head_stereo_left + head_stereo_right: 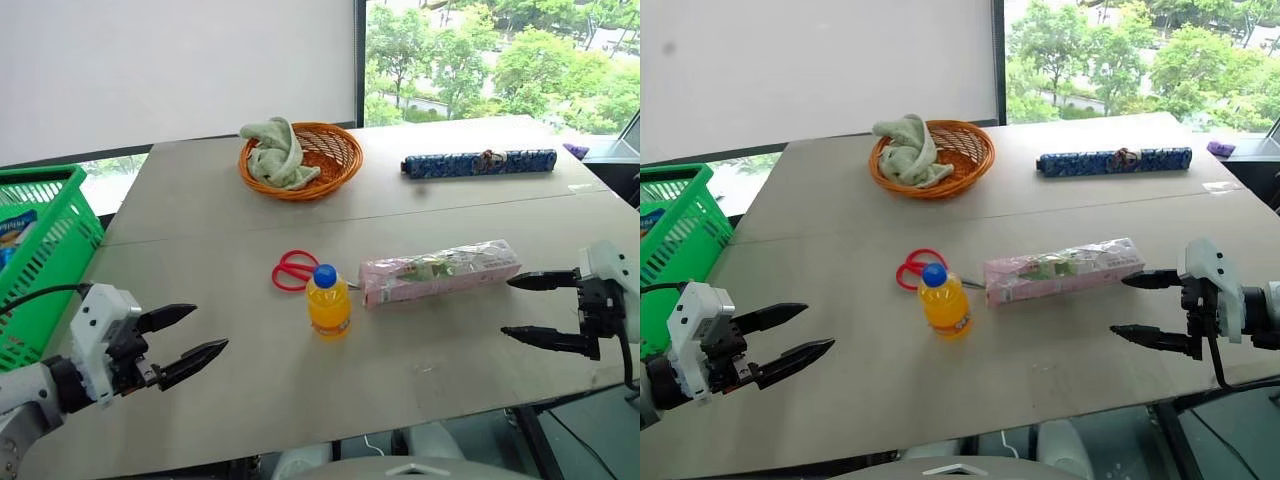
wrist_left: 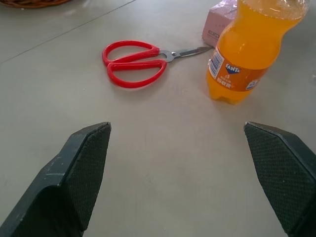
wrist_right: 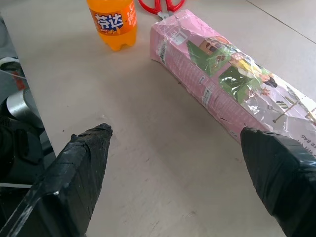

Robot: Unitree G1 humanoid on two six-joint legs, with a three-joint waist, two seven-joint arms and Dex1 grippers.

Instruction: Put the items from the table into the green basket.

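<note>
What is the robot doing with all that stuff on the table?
It is tidying things into the green basket at its left. Nothing is picked up yet. The red-handled scissors, orange drink bottle and pink packet all lie on the table. The left gripper hovers open short of the bottle, and the right gripper is open beside the packet's end.

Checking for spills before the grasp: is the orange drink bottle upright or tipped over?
Upright. The orange drink bottle stands on its base on the table, blue cap on top.
</note>
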